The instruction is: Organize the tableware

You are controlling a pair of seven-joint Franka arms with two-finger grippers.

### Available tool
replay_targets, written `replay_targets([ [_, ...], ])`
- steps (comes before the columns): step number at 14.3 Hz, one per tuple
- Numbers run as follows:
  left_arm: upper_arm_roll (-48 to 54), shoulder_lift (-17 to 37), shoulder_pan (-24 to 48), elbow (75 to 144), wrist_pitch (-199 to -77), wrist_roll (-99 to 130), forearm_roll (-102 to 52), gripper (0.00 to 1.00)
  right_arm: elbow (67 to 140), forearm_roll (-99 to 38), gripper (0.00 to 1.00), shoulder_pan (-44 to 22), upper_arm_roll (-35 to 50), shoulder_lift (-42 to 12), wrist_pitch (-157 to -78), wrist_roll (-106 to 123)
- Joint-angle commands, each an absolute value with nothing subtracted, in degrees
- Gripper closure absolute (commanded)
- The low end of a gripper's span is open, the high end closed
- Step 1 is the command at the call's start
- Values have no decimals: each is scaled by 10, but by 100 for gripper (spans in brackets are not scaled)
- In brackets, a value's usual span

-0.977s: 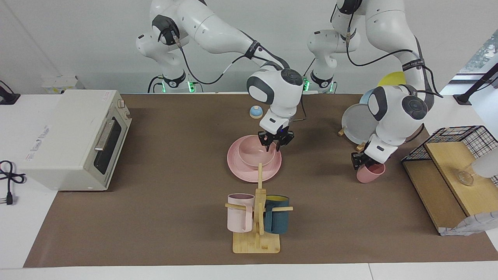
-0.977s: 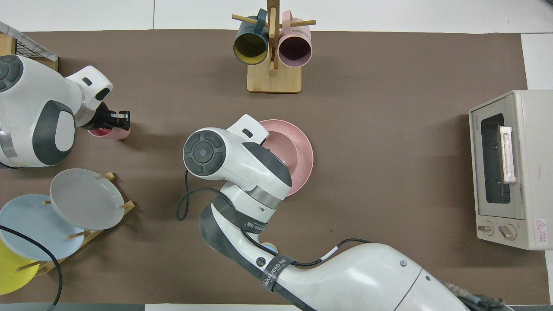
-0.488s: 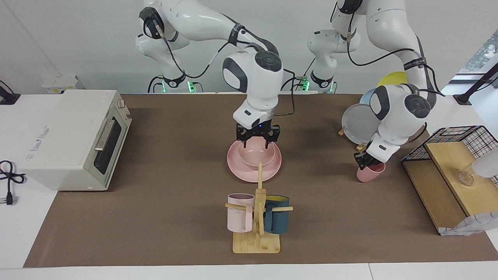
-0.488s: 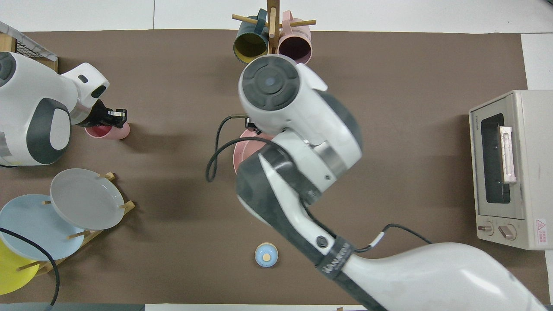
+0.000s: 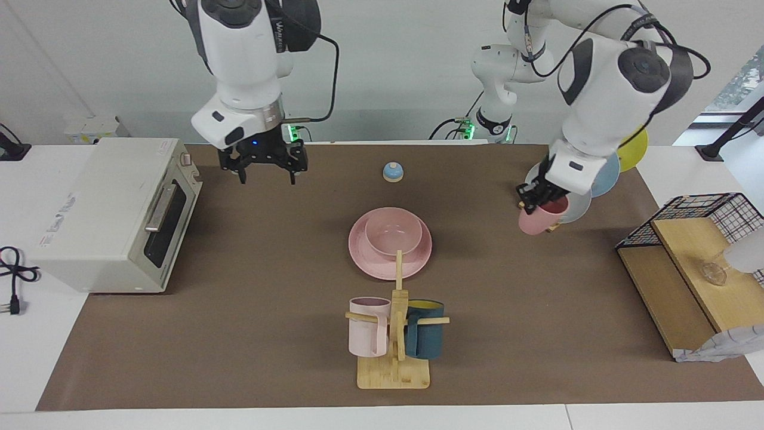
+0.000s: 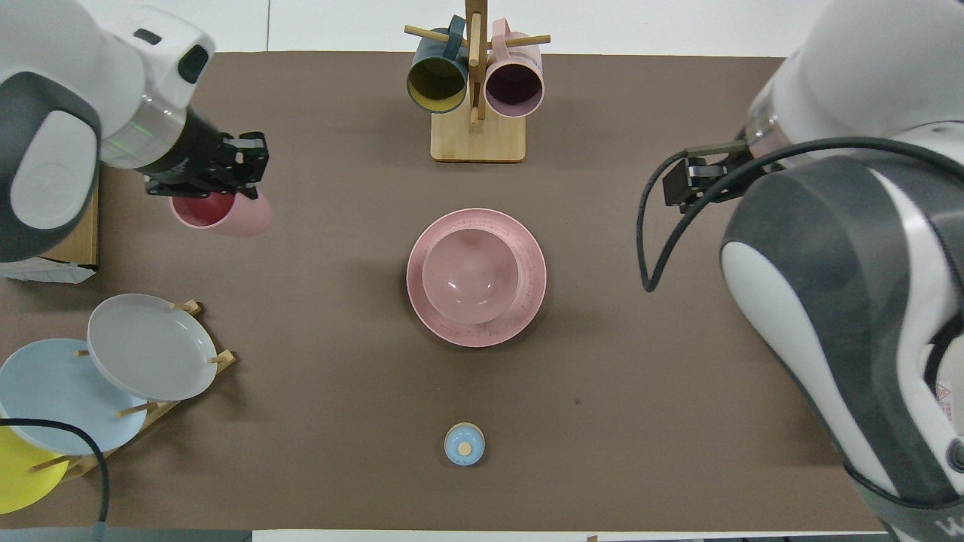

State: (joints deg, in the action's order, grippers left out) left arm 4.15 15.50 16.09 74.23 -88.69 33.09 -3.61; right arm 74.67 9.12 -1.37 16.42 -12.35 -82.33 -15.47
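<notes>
The pink plate (image 5: 418, 261) lies at the middle of the table with the pink bowl (image 5: 393, 234) sitting in it; both also show in the overhead view, the plate (image 6: 529, 297) and the bowl (image 6: 468, 275). My left gripper (image 5: 533, 204) is shut on the rim of the pink cup (image 5: 537, 221) and holds it tilted in the air over the table, toward the left arm's end, by the plate rack. In the overhead view the left gripper (image 6: 218, 188) and the cup (image 6: 226, 214) show too. My right gripper (image 5: 267, 175) is open and empty, raised over the table near the oven; it also shows in the overhead view (image 6: 689, 184).
A wooden mug tree (image 5: 394, 370) with a pale pink and a teal mug stands farther from the robots than the plate. A toaster oven (image 5: 113, 209) sits at the right arm's end. A plate rack (image 6: 143, 346), a wire basket (image 5: 710, 215) and a small blue bell (image 5: 392, 172) are also there.
My right gripper let go of the bowl in the plate, rose and swung toward the oven. My left gripper lifted the pink cup off the table.
</notes>
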Motion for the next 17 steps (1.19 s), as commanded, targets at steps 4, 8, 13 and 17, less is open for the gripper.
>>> replay_targets([
  [4, 33, 226, 318, 679, -933, 511, -33, 100, 902, 67, 0, -11, 80, -33, -845, -27],
  [8, 33, 228, 342, 753, -1019, 519, -26, 100, 943, 58, 0, -11, 47, -15, -881, -24],
  [13, 32, 259, 360, 788, -1066, 540, -17, 100, 979, 45, 0, -18, 11, -1, -923, -19],
  [17, 32, 283, 375, 797, -1089, 551, -10, 100, 974, -8, 0, -18, -20, -7, -931, -12],
])
